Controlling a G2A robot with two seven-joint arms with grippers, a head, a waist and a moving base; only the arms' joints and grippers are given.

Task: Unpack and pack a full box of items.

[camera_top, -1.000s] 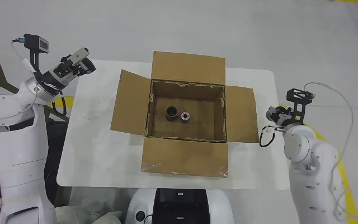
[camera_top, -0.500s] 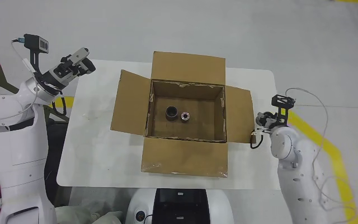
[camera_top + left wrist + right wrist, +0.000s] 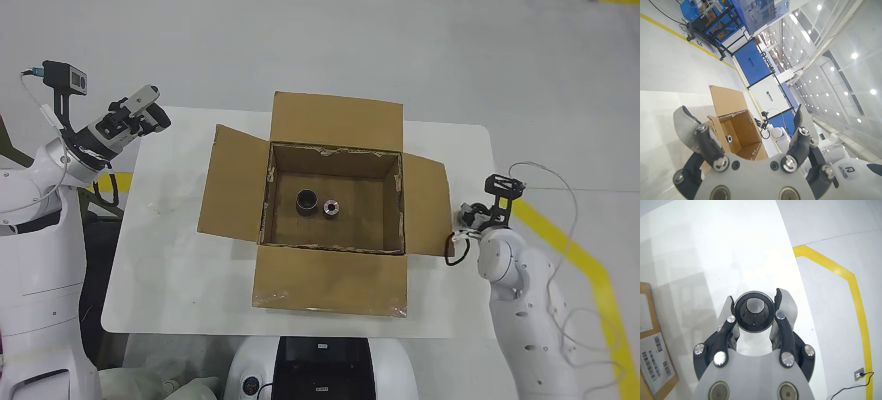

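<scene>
From above, the right hand (image 3: 462, 230) is at the desk's (image 3: 170, 260) right edge, the open box (image 3: 330, 282) just left of it. Its wrist view: clamped on a black sleeve (image 3: 754, 317), bore upright. Left wrist view: left hand (image 3: 742, 111) spread, empty, farther off.

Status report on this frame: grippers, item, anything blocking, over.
Left gripper open, empty, at table corner. Right gripper shut on black sleeve, beside box flap. Dark ring, silver part in box. Nothing blocking.
</scene>
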